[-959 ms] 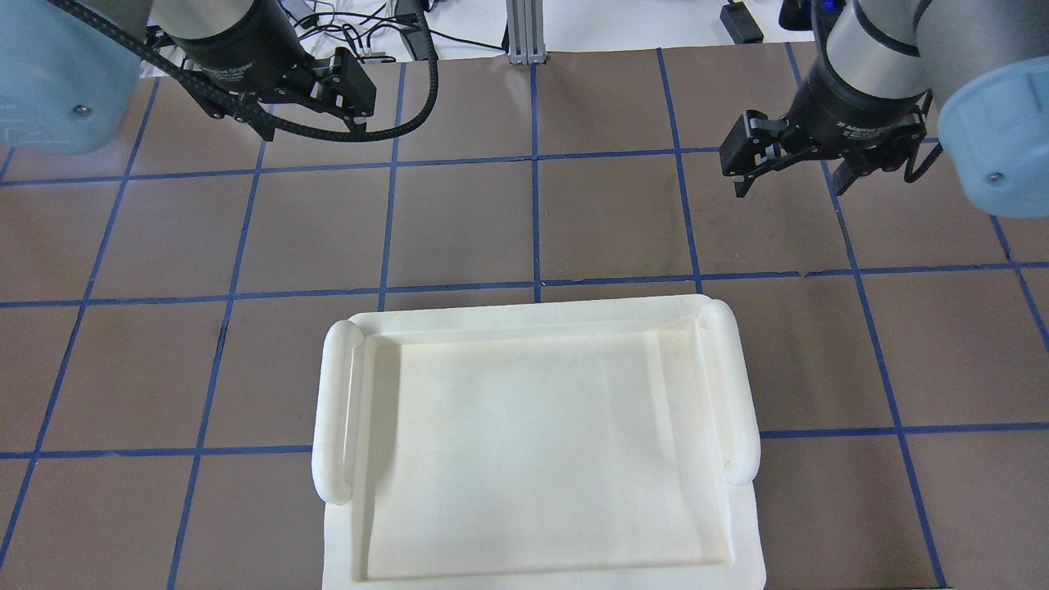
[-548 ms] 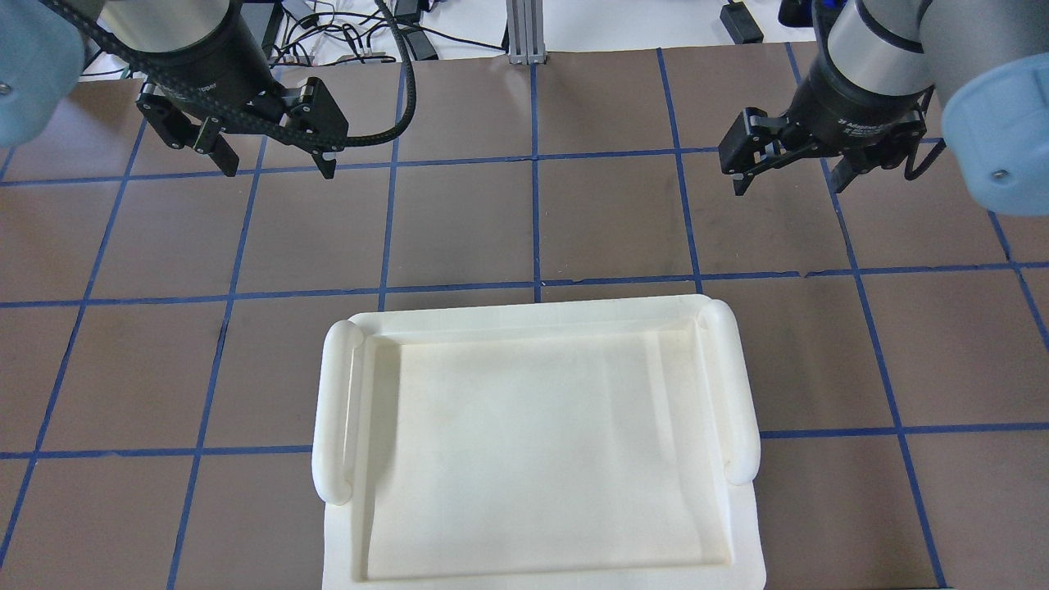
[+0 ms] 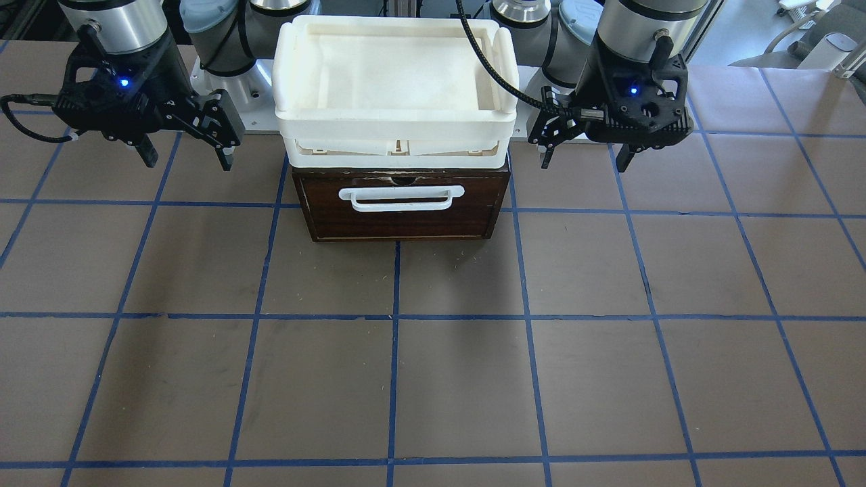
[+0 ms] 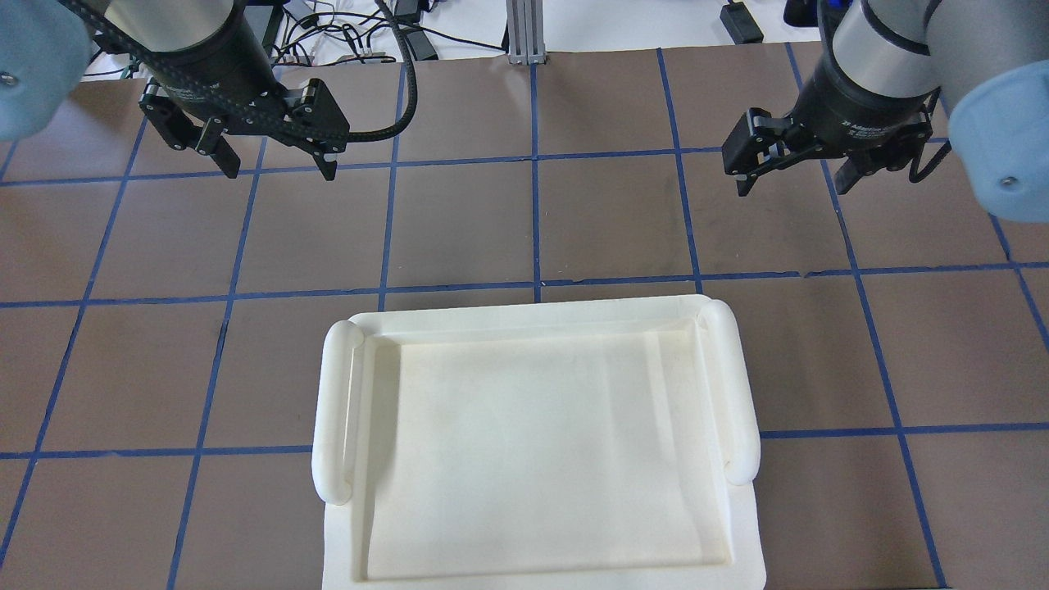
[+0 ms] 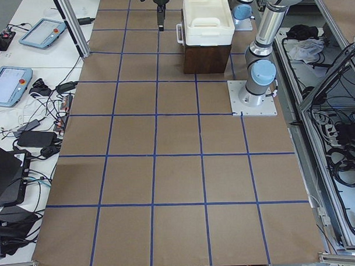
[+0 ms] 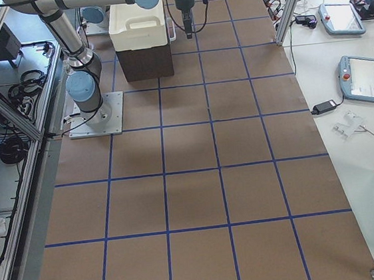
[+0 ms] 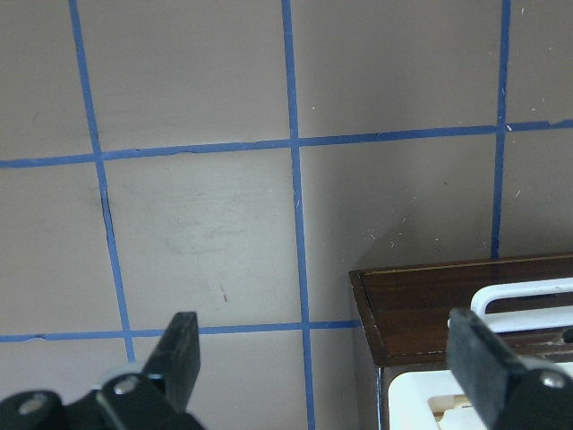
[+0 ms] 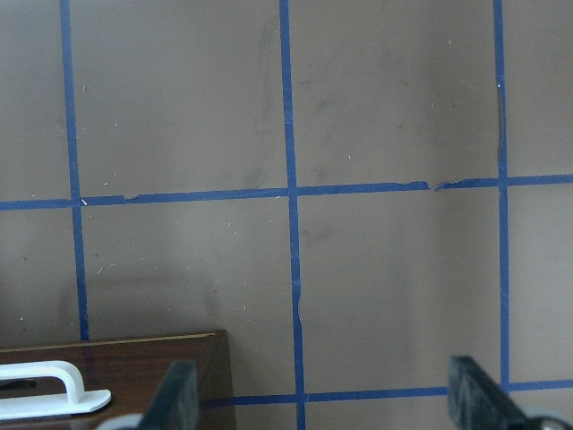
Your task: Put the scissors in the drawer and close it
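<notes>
The drawer (image 3: 402, 220) has a dark brown wood front and a white bar handle (image 3: 402, 198). It looks pushed in, so its inside is hidden. The scissors show in no view. My left gripper (image 4: 280, 172) is open and empty above the table, off the drawer's left side; its wrist view shows the drawer's corner (image 7: 439, 300). My right gripper (image 4: 791, 188) is open and empty off the drawer's other side; its wrist view shows the drawer's other corner (image 8: 134, 367).
A white plastic tray (image 4: 537, 315) with two rounded side handles sits on top of the drawer cabinet and hides it from overhead. The brown table (image 3: 433, 379) carries a blue tape grid. Cables and tablets lie beyond the table's edges.
My left gripper has swung to the left and turned so that both open fingers point down at the table. My right gripper has barely moved.
</notes>
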Robot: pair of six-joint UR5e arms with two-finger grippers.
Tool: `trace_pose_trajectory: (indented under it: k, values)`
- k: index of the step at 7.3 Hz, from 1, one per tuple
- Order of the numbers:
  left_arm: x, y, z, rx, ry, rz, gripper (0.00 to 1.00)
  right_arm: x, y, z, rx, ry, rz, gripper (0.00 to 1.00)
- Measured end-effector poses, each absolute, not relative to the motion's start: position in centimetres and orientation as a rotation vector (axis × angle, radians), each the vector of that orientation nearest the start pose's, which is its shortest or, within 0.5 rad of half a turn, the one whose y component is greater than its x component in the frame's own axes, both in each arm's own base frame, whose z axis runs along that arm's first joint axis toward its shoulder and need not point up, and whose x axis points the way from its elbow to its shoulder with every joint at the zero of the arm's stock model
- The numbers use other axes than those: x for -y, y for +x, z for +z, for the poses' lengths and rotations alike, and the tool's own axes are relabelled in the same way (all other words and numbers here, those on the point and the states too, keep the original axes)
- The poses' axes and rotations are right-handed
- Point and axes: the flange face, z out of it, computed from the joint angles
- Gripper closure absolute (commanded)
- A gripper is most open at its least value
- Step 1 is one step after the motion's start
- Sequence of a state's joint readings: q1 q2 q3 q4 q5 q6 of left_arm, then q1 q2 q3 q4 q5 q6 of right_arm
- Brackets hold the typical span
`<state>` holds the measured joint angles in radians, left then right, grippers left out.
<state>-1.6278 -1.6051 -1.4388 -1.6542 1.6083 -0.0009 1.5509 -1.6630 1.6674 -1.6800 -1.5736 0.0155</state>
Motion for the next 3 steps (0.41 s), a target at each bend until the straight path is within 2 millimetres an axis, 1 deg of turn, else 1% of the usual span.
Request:
trace_pose_trajectory:
  k: [3]
  values:
    - [49.75,-15.92,52.66,-3.102,0.094,-0.022,0.0,46.26,12.36,49.64,-3.142,0.058,-0.168,0.0]
